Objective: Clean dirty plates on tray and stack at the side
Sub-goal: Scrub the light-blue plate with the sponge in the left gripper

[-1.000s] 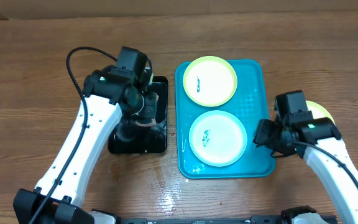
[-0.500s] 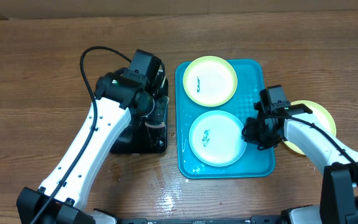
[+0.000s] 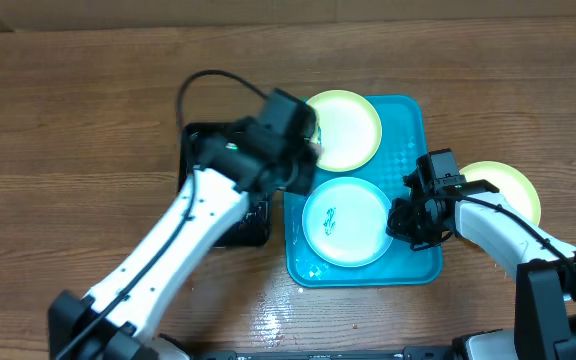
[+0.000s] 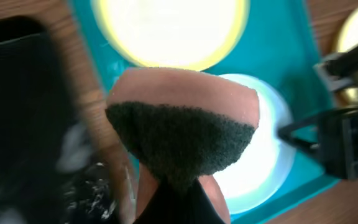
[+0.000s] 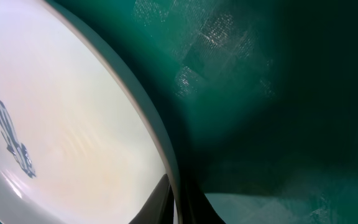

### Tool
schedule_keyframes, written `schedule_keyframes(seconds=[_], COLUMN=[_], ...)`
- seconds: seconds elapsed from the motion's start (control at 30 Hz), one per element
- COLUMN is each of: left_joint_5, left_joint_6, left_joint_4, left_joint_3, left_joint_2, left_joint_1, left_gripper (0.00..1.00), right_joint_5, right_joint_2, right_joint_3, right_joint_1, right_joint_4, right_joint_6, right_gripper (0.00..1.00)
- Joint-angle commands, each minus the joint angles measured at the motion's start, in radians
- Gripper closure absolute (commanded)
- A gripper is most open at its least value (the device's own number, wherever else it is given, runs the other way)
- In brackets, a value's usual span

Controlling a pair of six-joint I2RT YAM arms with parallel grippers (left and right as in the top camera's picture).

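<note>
The right tool (image 3: 406, 222) clenches the rim of the pale-blue plate (image 3: 346, 222), likely steadying it in the tray (image 3: 413, 115) for scrubbing. The left tool (image 3: 303, 150) grasps a sponge (image 4: 182, 124), with that smeared plate just below and ahead of it.

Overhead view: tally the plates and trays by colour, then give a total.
Yellow-green plates: 2
Pale-blue plate: 1
Turquoise tray: 1
Black tray: 1
Total: 5
</note>
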Motion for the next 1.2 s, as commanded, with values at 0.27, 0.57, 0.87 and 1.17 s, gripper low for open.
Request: schedule_keyframes(seconds=[0.27,0.57,0.87,1.17], left_joint_5=[0.151,-0.093,-0.336,0.338], left_joint_6=[-0.134,-0.129,-0.129,-0.099], left_joint_4=[0.118,0.063,-0.017,0.202], left_joint_3=[0.015,0.016,0.028,0.026], left_joint_2=[0.363,0.486,0.485,0.513], left_joint_1=[-0.143,-0.135,-0.134,-0.149], left_gripper=[0.96,0.96,0.96,0.96], right_joint_5=[0.001,0.001,0.002,0.001], right_joint_2=[0.006,0.006,0.006,0.006], right_joint_3=[-0.024,-0.024,-0.024,-0.024], right_joint_1=[0.006,0.006,0.006,0.006], right_joint_4=[-0.01,-0.016,-0.016,-0.017], right_joint_6=[0.003,0.003,0.003,0.003], right_gripper=[0.93,0.92,0.92,0.93])
